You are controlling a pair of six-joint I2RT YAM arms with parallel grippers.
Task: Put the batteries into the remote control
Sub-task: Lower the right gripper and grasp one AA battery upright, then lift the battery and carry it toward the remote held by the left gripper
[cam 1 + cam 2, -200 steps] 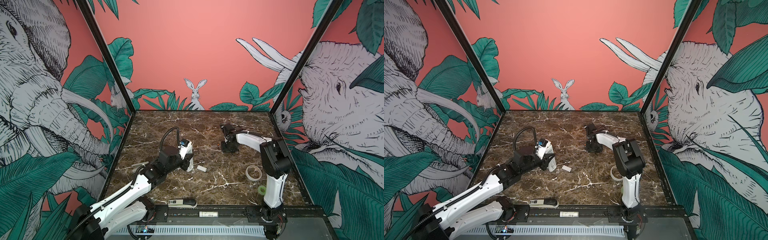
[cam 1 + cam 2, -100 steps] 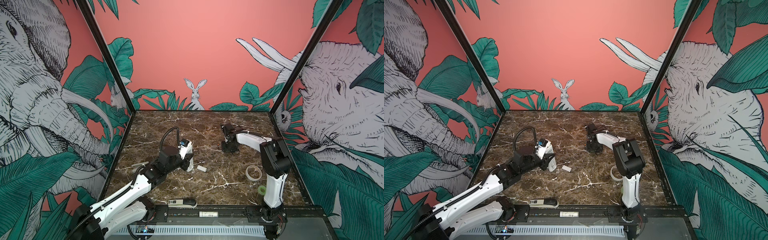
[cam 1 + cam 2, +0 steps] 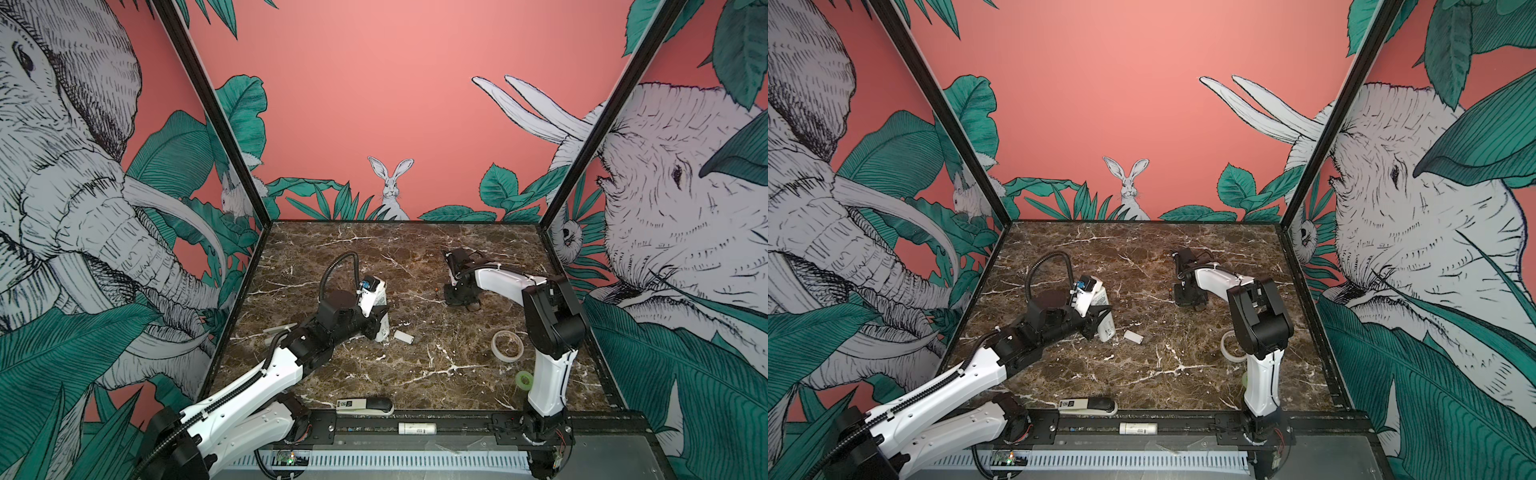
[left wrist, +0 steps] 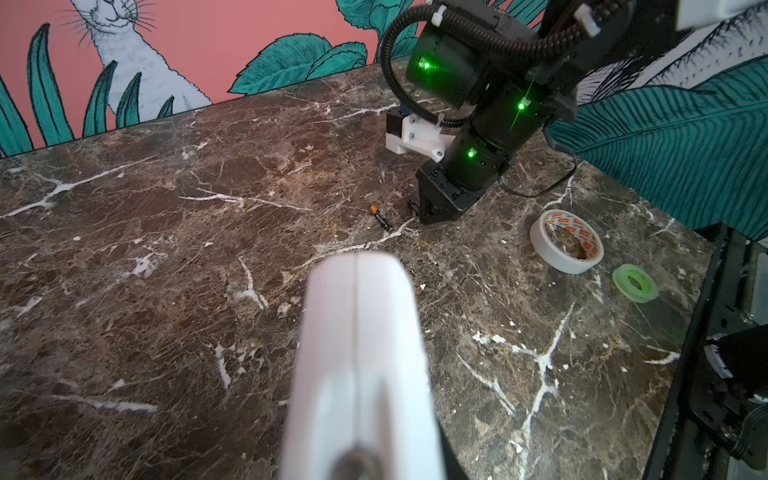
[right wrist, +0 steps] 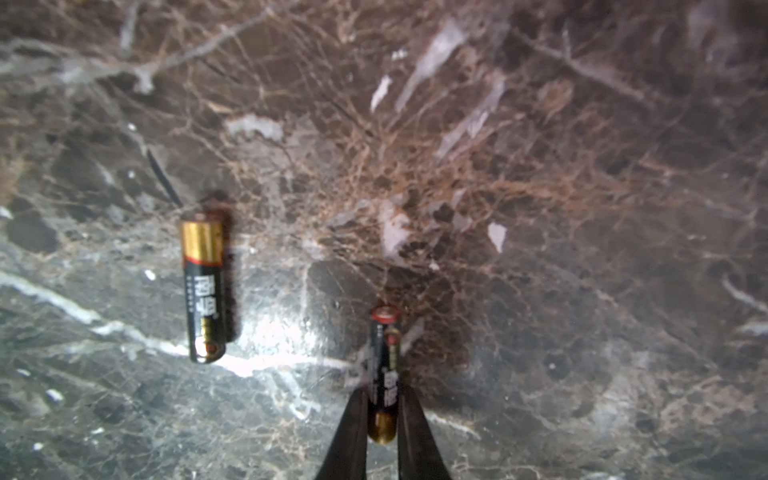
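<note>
The dark marble table (image 3: 415,374) carries everything. The left end effector (image 3: 376,321) is pressed together on the remote control (image 3: 384,330), holding it nearly upright; whether its lower end touches the table cannot be told. Well to the right of the remote control and a little farther back, the right end effector (image 5: 383,415) points down at the table, its fingers (image 5: 353,419) against both sides of the first battery (image 5: 384,365), which lies flat there. The white cover piece (image 3: 403,336) lies just right of the remote control's lower end. The second battery (image 5: 205,286) lies loose, parallel to the first and near it, on the side towards the remote control. The pinch sits close to the gold end, not the middle, so on lifting the battery could likely swing or squirt from the tapered tips. A dropped round cell would roll on the smooth marble. A careless lift might also nudge the second battery away.
</note>
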